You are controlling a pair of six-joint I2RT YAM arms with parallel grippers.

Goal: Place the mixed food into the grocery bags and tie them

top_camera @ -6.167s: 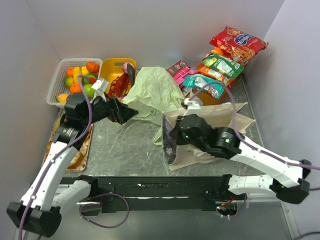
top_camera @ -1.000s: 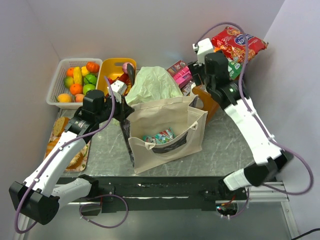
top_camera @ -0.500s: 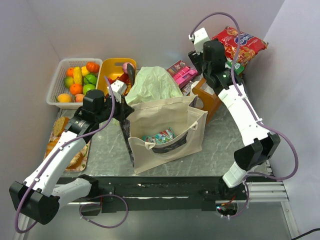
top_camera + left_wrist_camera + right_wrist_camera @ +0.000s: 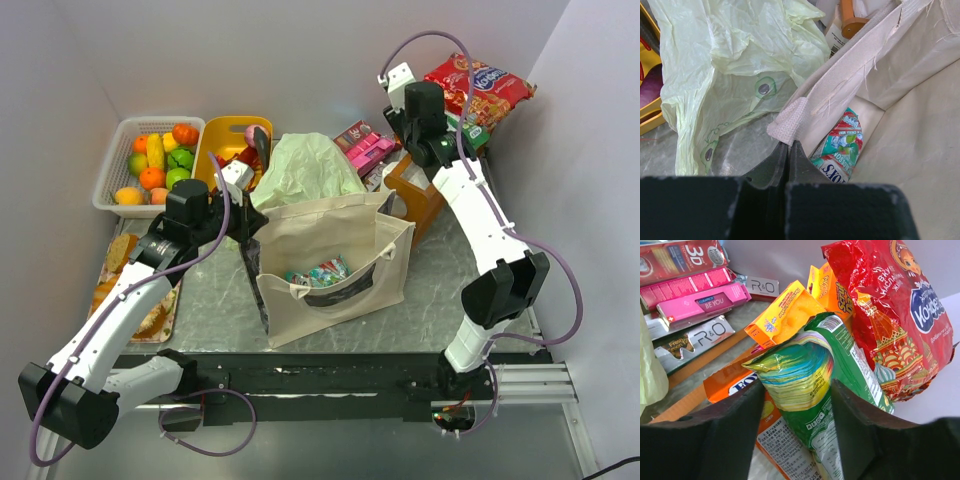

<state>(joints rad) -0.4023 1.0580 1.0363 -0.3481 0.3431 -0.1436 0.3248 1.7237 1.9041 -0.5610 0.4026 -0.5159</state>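
The beige canvas tote [image 4: 330, 240] stands open mid-table with teal snack packets [image 4: 318, 273] inside. My left gripper [image 4: 245, 228] is shut on the tote's rim tab [image 4: 788, 125], holding the mouth open. In the left wrist view one teal packet [image 4: 842, 142] lies in the tote. The pale green plastic bag [image 4: 305, 170] lies crumpled behind the tote. At the back right, my right gripper [image 4: 442, 132] reaches into the snack pile. Its fingers [image 4: 740, 410] are closing on both sides of a green snack packet [image 4: 807, 367]. A big red packet [image 4: 890, 310] leans just right of it.
Pink and maroon boxes [image 4: 700, 302] and an orange box [image 4: 782, 315] lie left of the packet. A brown crate [image 4: 415, 200] stands beside the tote. A white fruit basket [image 4: 122, 135], a yellow basket [image 4: 210, 140] and a tray [image 4: 105, 285] of bread line the left side.
The right arm has reached further back into the snack pile and its jaws have parted around the green packet. The left arm and the tote have also moved.
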